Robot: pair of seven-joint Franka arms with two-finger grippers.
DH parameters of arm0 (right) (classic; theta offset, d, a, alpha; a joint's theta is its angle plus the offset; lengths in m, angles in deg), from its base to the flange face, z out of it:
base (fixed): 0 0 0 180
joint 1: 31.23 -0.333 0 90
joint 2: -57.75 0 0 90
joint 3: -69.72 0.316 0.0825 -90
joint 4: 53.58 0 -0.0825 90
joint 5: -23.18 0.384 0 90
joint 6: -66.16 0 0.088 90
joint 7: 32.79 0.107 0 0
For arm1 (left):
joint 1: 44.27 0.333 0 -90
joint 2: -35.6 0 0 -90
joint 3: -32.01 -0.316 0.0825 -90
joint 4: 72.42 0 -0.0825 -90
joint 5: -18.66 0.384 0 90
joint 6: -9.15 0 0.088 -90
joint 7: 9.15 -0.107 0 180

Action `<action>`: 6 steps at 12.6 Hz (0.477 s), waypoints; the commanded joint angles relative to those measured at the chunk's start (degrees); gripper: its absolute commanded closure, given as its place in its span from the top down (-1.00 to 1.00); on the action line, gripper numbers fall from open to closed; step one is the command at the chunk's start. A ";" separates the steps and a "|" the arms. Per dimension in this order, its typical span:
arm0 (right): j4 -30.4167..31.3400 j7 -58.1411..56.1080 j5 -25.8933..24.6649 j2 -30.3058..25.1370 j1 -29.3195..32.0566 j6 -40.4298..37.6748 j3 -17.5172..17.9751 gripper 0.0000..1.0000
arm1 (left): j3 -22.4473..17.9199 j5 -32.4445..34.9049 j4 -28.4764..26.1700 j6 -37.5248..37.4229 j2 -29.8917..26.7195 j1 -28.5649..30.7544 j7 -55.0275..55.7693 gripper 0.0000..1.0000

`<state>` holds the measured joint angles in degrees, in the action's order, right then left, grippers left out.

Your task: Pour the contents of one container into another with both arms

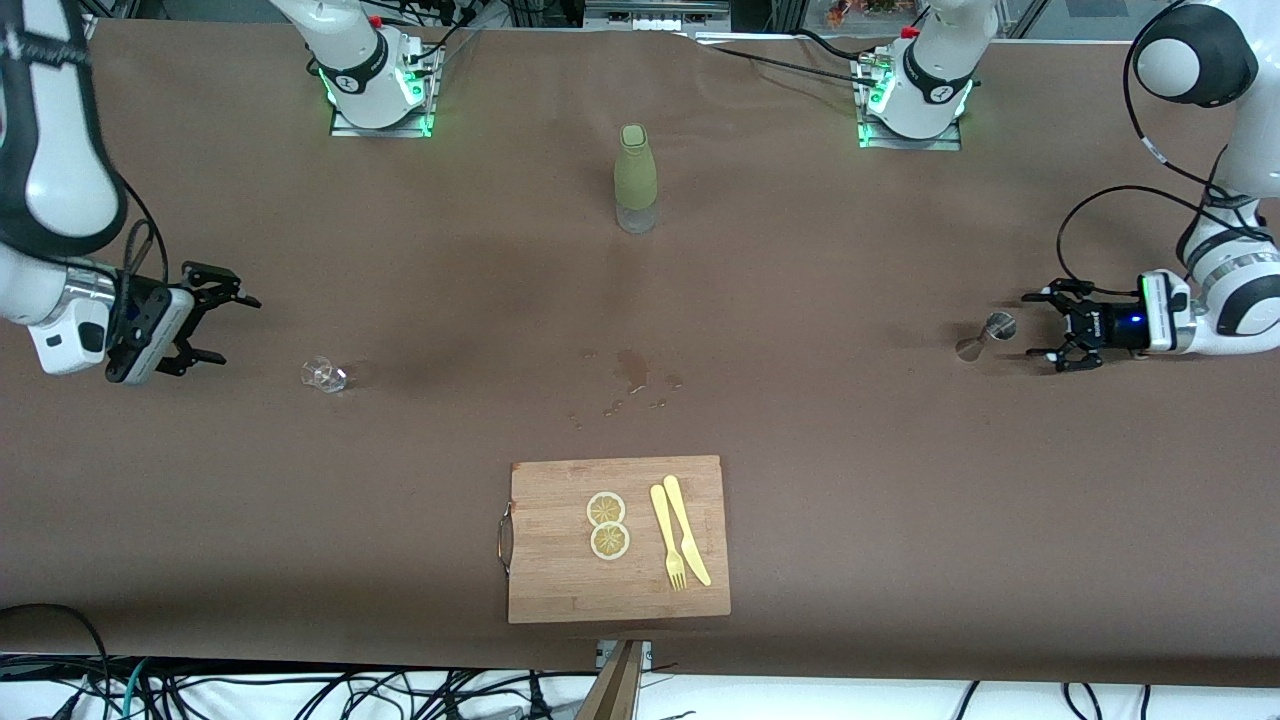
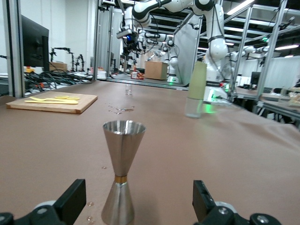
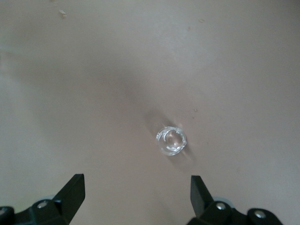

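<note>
The steel jigger (image 1: 985,336) stands upright on the brown table (image 1: 850,480) toward the left arm's end; the left gripper (image 1: 1040,340) sits low just beside it with its fingers spread wide and holding nothing, the jigger standing in front of the gap between them in the left wrist view; toward the right arm's end a small clear glass (image 1: 324,374) stands alone, and the right gripper (image 1: 215,328) hangs in the air just beside and above it, fingers likewise apart and empty; the right wrist view looks straight down into the glass.

As for progress, both vessels rest on the table and neither is in a grip; a scatter of wet drops (image 1: 630,385) marks the cloth midway between them, so liquid has landed there at some point, though whether from this pour I cannot say; the scene would suit grippers closing in to pick up the vessels just as well as grippers that have set them down after pouring.

Whether the jigger holds any liquid is hidden, since its bowl is seen only from the side; the glass looks clear, but a little water in it would be hard to tell; a green bottle (image 1: 636,178) stands farther from the front camera, its contents unreadable; a cutting board (image 1: 560,590) with lemon slices (image 1: 607,525) and cutlery (image 1: 680,540) lies nearest the camera.
</note>
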<state>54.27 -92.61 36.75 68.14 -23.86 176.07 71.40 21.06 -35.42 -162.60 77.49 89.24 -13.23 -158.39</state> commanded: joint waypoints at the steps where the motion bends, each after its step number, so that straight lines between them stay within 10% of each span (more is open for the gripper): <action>1: 1.66 21.24 -9.49 -5.36 0.98 -0.65 7.79 1.00 | -0.83 3.80 6.84 -4.62 -0.21 0.15 7.79 1.00; 6: 0.96 56.42 -14.09 -10.29 -2.53 -4.87 11.24 1.00 | -1.27 7.15 5.82 -5.95 -10.03 -0.46 24.41 1.00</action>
<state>54.46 -45.17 24.09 60.34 -25.61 172.68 82.60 19.88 -30.45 -154.15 71.79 84.38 -13.04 -138.79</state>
